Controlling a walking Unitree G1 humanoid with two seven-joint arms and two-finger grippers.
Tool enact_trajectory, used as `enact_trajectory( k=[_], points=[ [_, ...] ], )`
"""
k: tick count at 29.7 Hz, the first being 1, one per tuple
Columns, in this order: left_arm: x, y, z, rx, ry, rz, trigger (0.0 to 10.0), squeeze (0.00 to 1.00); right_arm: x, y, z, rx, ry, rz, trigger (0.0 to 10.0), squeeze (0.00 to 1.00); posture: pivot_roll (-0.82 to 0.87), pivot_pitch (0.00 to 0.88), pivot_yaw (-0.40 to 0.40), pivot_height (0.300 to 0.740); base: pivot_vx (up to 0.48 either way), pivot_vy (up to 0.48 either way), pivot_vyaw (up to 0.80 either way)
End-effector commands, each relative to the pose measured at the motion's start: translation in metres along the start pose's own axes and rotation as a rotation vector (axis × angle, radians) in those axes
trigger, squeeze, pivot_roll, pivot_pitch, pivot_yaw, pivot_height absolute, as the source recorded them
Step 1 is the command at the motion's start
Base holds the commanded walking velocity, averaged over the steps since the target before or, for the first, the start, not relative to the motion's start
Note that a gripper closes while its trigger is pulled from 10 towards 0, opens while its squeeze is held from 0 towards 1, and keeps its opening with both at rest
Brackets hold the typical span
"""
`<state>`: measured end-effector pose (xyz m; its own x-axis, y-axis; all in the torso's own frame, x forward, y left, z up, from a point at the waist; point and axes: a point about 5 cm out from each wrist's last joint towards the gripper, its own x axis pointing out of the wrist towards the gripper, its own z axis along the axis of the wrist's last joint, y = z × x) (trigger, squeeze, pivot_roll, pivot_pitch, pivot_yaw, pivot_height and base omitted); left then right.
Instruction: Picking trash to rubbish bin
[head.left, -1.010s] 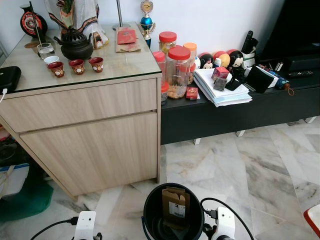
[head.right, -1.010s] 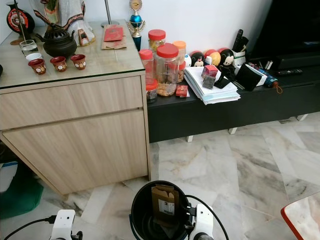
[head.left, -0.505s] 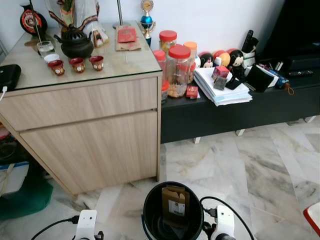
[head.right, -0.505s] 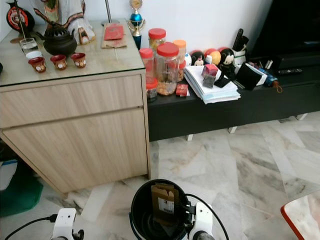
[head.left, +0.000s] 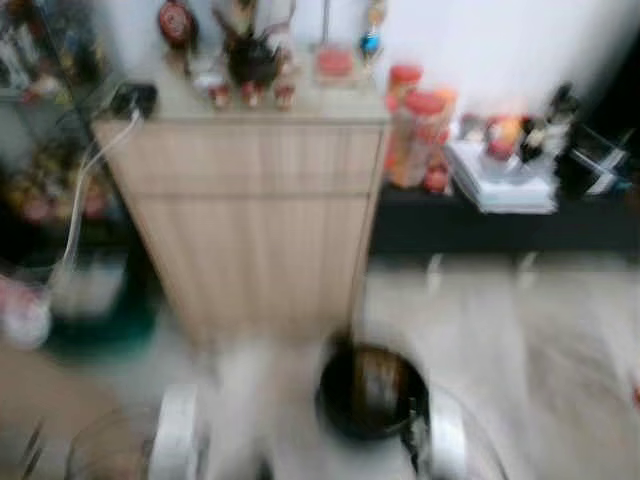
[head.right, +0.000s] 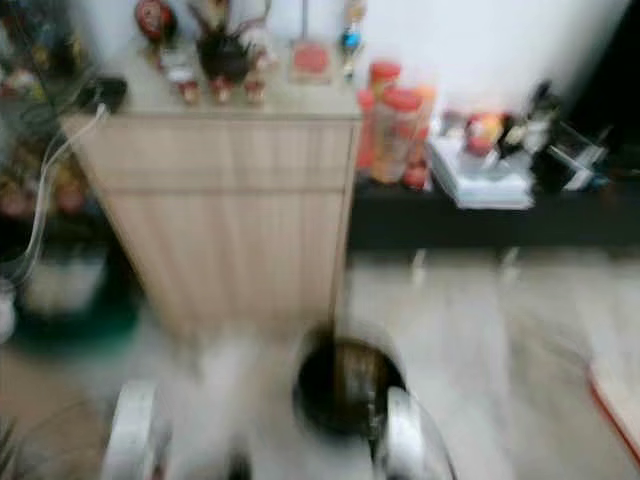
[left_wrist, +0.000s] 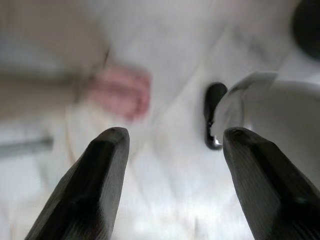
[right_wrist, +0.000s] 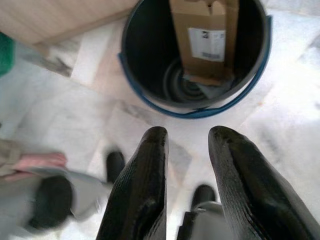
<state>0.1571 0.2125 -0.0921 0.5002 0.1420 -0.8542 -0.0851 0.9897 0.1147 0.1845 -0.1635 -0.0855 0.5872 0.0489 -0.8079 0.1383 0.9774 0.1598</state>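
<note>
The head views are blurred by motion. A black rubbish bin (head.left: 372, 392) with a blue rim (right_wrist: 150, 100) stands on the marble floor just ahead of me. A brown cardboard box (right_wrist: 204, 40) with a white label stands upright inside it. My right gripper (right_wrist: 187, 137) hangs open above the floor beside the bin, nothing between its fingers. My left gripper (left_wrist: 175, 135) is open over pale floor, holding nothing. My silver arms (head.left: 175, 440) show low in the head view, one on either side of the bin.
A wooden cabinet (head.left: 250, 200) with a tea set stands behind the bin. A low black bench (head.left: 500, 225) to its right holds jars (head.left: 420, 140) and papers (head.left: 500, 185). Cluttered shelves and a white cable (head.left: 80, 200) are at left. A blurred pink shape (left_wrist: 122, 92) lies on the floor.
The whole picture has shifted right and blurred, so the camera has swung left; the shelves at left have come into sight. The bin with the box keeps its place by my right arm.
</note>
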Motion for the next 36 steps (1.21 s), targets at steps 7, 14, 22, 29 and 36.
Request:
enact_trajectory(
  k=[7,14,22,29,36],
  points=[
    [0.0027,0.0008,0.0264,0.006,-0.076,0.001,10.0,0.00,-0.0001,0.0024,-0.0033,0.006,0.012,0.007,10.0,0.00,0.01,0.000,-0.022,0.740,-0.256,0.000,0.00],
    [0.0027,0.0000,0.0260,0.006,-0.075,0.002,10.0,0.00,-0.0002,0.0025,-0.0040,0.005,0.013,0.008,10.0,0.00,0.01,0.000,-0.025,0.740,-0.109,0.000,0.00],
    [0.0027,0.0002,0.0259,0.007,-0.074,0.010,10.0,0.00,-0.0002,0.0025,-0.0032,0.008,0.008,0.008,10.0,0.00,0.01,0.000,-0.026,0.740,0.000,0.000,0.00],
    [0.0027,-0.0001,0.0268,0.000,-0.080,0.009,10.0,0.00,-0.0002,0.0022,-0.0030,0.017,0.003,0.007,10.0,0.00,0.01,0.000,-0.025,0.740,0.000,0.000,0.00],
    [0.0027,-0.0001,0.0270,-0.008,-0.083,0.007,10.0,0.00,-0.0003,0.0021,-0.0033,0.020,0.000,0.004,10.0,0.00,0.01,0.000,-0.022,0.740,0.000,0.000,0.00]
  ],
)
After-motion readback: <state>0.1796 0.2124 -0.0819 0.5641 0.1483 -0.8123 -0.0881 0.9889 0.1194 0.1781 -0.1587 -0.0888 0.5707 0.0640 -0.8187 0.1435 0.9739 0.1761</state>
